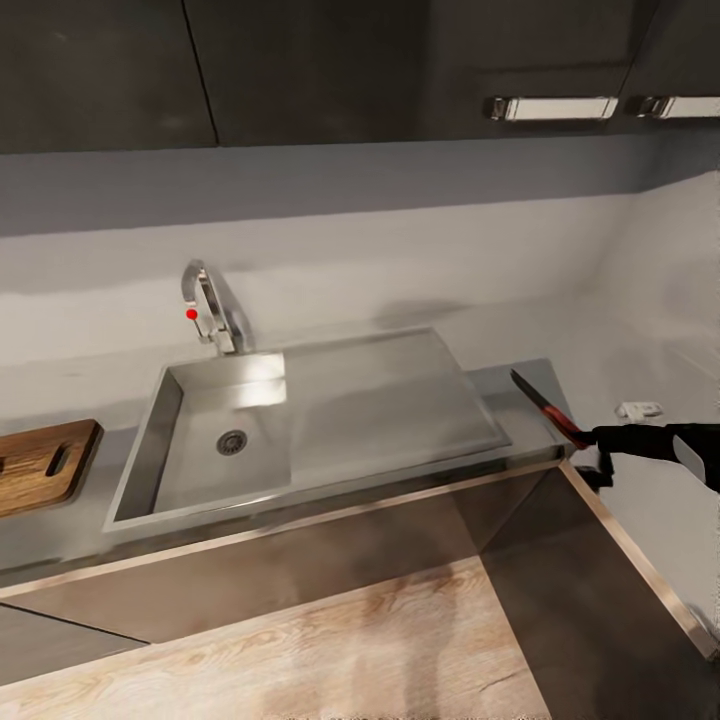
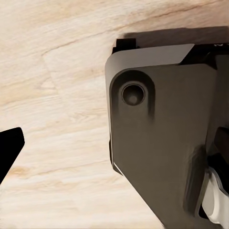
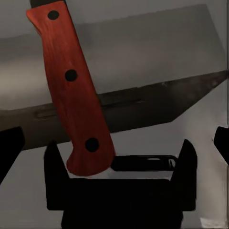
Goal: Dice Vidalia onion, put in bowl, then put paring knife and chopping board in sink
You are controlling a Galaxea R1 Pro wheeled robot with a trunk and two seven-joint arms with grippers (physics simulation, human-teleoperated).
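While the right gripper [image 1: 590, 437] clamps the paring knife [image 1: 545, 405] by its red handle, the blade points toward the sink [image 1: 300, 420]. Left gripper: finger state cannot be told.

Counted: one sink [image 1: 330, 420] with one round drain [image 1: 231, 441] and one tap [image 1: 212, 312]; one chopping board [image 1: 40, 465]; one paring knife [image 1: 545, 405]; two cabinet handles [image 1: 553, 107]; one small white object [image 1: 638, 409].

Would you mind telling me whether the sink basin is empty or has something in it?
Empty: the sink basin shows bare steel around its drain. The paring knife is in the right gripper, above the countertop.
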